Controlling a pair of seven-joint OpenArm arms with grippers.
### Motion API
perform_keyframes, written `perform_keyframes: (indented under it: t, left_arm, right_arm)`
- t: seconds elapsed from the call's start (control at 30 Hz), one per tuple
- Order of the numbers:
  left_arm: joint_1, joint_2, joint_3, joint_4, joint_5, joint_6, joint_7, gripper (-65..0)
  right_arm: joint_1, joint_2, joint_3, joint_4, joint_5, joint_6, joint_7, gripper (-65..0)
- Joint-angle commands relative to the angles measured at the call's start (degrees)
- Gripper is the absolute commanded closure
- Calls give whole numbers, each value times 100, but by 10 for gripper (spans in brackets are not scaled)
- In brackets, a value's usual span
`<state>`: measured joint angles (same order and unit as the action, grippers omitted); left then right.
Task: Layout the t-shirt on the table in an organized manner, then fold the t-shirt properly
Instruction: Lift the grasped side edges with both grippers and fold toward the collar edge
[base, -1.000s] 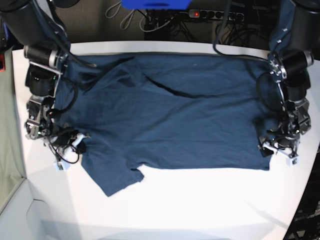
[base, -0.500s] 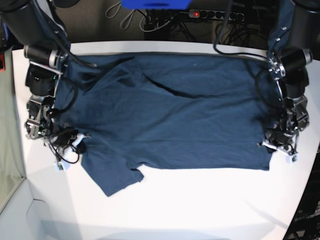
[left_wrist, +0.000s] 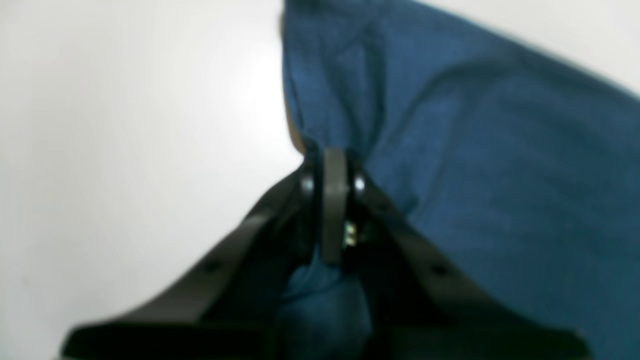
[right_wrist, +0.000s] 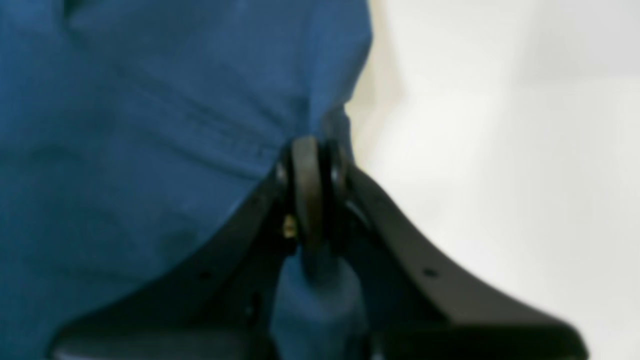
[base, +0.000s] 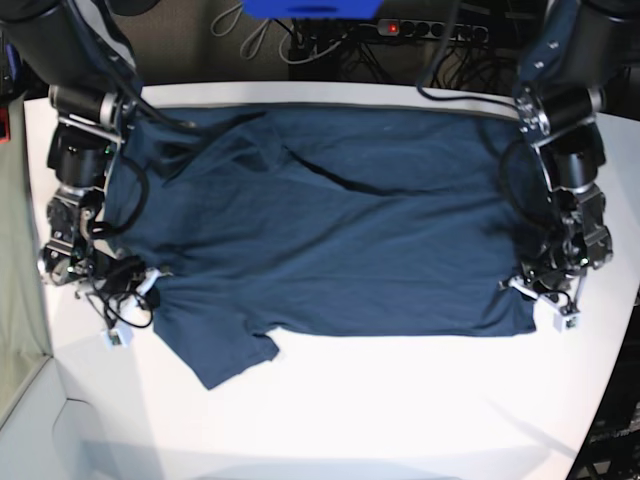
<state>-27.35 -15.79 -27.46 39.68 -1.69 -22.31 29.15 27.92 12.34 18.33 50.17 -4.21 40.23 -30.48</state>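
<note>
On the worktop: inspection of cloth and both arms.
Worktop (base: 400, 400): white, curved near edge; bare along the near edge and the near corners.
T-shirt (base: 340, 220): dark navy, spread across the far half of the worktop, its far side along the far edge. One sleeve sticks out toward the near-left corner. A long diagonal crease runs through the upper middle.
Left gripper (base: 548, 290): at the right edge of the worktop, on the shirt's near-right corner. Jaws pressed together, pinching a fold of blue cloth, as the left wrist view confirms (left_wrist: 334, 165); cloth bunches behind the tips.
Right gripper (base: 125, 290): at the left edge of the worktop, beside the sleeve. Jaws pressed together on the shirt's edge, seen in the right wrist view (right_wrist: 311, 155).
Wrist views: both blurred; fine detail unreadable.
</note>
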Motion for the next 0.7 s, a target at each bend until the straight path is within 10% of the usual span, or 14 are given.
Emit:
perform_keyframes:
  t: [0.0, 0.67]
  left_arm:
    - [-29, -43, -10, 379, -46, -7, -36, -2]
    - [753, -104, -10, 2304, -1294, -7, 932, -2]
  right_arm:
    - [87, 63, 18, 376, 65, -23, 11, 0]
    - [-1249, -218, -17, 4007, 73, -23, -1800, 0]
